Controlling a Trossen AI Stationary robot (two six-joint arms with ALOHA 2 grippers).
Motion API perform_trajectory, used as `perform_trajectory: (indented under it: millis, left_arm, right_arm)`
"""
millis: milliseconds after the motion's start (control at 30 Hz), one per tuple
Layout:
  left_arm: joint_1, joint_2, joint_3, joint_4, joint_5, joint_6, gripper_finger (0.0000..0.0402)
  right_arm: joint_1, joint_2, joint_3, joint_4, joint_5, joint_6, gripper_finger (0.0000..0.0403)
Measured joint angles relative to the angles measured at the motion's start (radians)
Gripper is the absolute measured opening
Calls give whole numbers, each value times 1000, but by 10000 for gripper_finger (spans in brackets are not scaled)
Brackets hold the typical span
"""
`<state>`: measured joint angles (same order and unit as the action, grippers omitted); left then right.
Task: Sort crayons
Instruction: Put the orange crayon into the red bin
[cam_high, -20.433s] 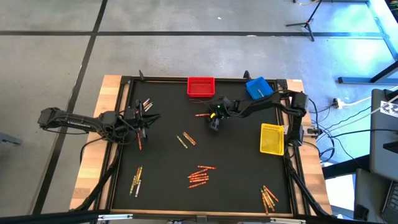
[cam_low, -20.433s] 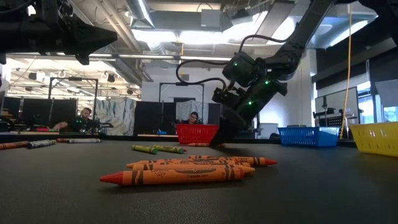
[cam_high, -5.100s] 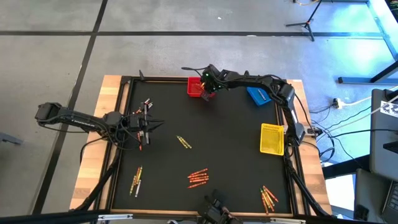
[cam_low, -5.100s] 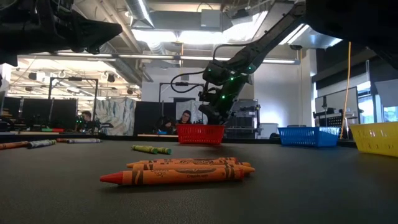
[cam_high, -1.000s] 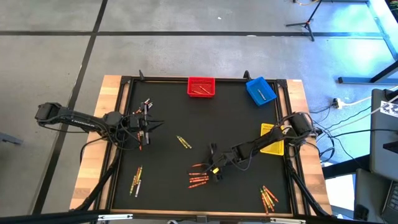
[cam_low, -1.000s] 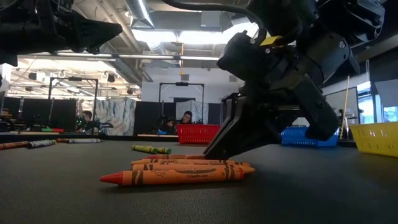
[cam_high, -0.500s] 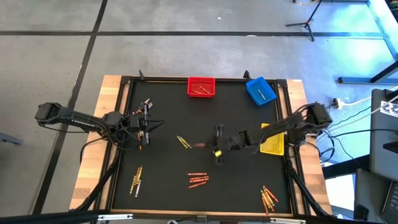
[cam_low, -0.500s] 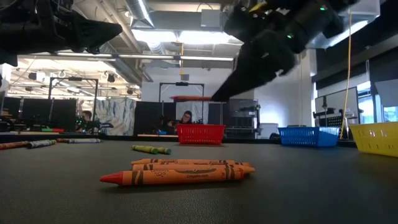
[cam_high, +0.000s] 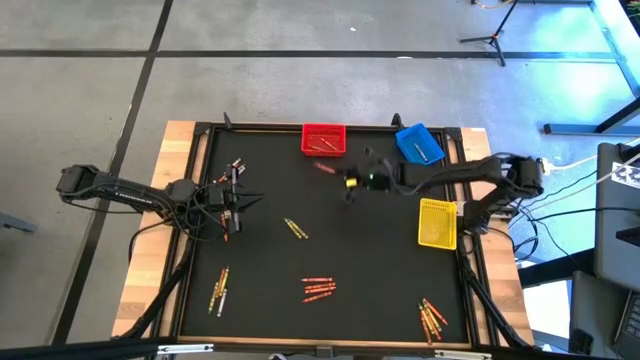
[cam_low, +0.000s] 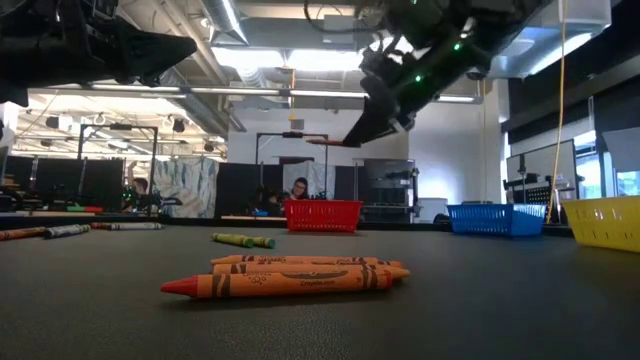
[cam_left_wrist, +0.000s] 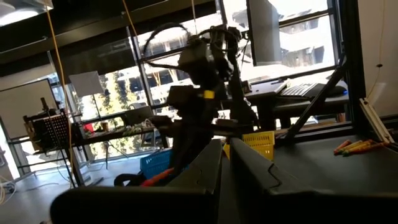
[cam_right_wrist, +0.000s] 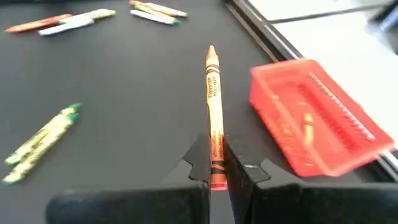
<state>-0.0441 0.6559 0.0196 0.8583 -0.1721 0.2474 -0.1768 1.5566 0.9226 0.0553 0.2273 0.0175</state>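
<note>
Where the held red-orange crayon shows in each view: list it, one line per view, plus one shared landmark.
High view: crayon beside the right end effector, below the red bin.
Low view: raised above the bin.
Left wrist view: cannot tell.
Right wrist view: between the fingers.
Shared landmark: red bin.

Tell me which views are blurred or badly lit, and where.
High view: the right end effector and its crayon smear with motion. Low view: bright windows leave the arms as dark shapes. Left wrist view: the near fingers are soft and backlit. Right wrist view: the held crayon is fairly clear, the red bin blurred.
</note>
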Motion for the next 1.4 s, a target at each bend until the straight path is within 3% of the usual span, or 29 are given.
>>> perform_trajectory:
  millis: [200,467,833,1400]
  left_arm:
    - [0,0,0,4,-2,0,25]
    - [0,0,0,9,-2,22,25]
    - [0,0,0,6,-1,26,25]
    - [0,0,0,4,-2,26,25]
  right_arm:
    - [-124,0,21,20,-29,-1,24]
    - [-222,60,194,-41,-108,-37,24]
    - [-324,244,470,-301,-111,-53,24]
    - [-373,450,487,-312,-225,-142,24]
